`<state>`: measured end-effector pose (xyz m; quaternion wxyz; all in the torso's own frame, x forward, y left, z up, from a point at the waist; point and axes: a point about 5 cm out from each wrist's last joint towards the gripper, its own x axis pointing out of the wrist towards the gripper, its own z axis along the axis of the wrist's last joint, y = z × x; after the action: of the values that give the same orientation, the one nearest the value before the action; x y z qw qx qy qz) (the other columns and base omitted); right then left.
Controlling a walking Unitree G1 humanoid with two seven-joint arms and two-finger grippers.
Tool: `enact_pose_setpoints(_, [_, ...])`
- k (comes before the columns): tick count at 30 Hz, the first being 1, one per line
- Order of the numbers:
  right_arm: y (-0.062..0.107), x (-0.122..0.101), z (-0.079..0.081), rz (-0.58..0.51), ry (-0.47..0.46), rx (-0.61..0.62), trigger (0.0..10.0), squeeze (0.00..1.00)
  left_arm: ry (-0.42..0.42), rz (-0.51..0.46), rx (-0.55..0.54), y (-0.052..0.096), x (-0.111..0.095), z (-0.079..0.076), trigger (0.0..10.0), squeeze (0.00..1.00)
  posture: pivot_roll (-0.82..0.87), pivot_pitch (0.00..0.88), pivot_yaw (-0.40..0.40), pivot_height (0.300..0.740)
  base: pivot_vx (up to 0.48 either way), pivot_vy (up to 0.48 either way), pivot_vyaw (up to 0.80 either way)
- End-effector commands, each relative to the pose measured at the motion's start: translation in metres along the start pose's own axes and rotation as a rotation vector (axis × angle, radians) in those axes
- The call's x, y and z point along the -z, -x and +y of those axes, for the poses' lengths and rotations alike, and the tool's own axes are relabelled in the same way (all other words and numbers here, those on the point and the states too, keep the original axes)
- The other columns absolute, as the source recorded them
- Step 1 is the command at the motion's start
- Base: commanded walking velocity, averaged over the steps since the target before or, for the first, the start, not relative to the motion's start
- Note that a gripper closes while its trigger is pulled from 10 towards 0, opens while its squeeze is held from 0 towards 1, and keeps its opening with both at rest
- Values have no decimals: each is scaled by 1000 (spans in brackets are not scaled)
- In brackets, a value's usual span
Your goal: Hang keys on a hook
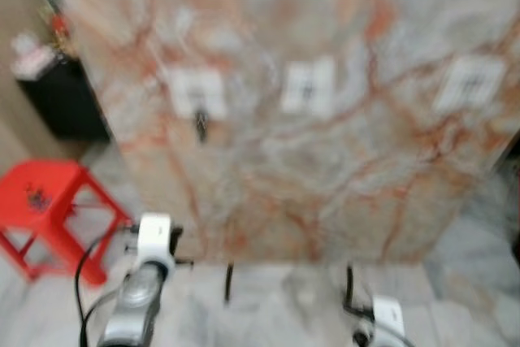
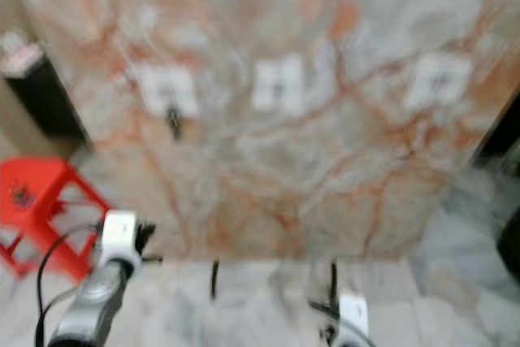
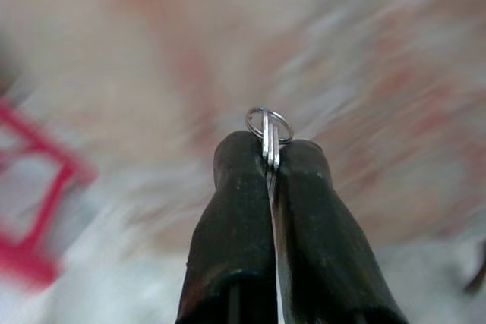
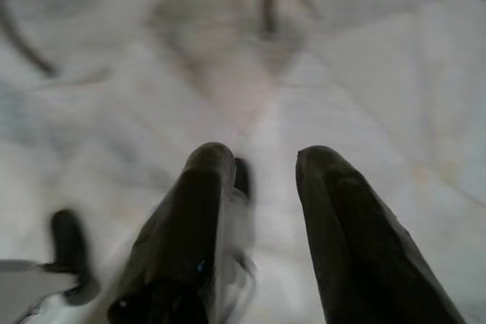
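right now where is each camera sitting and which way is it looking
Left eye, right eye: head, facing a marble board with white hook plates, both arms low in frame.
Left wrist: along the left gripper, shut on keys.
Right wrist: along the open right gripper, at marble floor.
Shared: red stool, head and left wrist.

Left hand [image 3: 267, 158] pinched closed, arm raised; right hand [image 4: 262, 165] spread, held low.

A marble wall panel [image 1: 325, 144] blocks the far side, carrying three white hook plates [image 1: 307, 85] across its middle. A red stool [image 1: 49, 209] and a dark cabinet [image 1: 61, 99] crowd the left. The near floor [image 1: 284, 298] lies open.
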<state>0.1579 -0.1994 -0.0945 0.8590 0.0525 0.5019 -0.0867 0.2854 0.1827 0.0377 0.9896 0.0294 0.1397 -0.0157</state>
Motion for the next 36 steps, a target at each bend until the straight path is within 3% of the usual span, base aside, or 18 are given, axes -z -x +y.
enact_pose_setpoints(1, [-1,-9,0,-24,-11,0,10000,0,-8,5,10,1,1,-1,10000,0,-52,0,-30,740,259,-337,0])
enact_pose_setpoints(29, [-1,-14,1,-36,-6,-3,10000,0,-8,-8,-2,1,-1,2,10000,0,-47,0,-39,740,258,-341,0])
enact_pose_setpoints(36, [-2,-19,2,-45,4,-12,10000,0,-16,-10,-50,8,5,2,10000,0,-46,0,-62,740,72,-342,0])
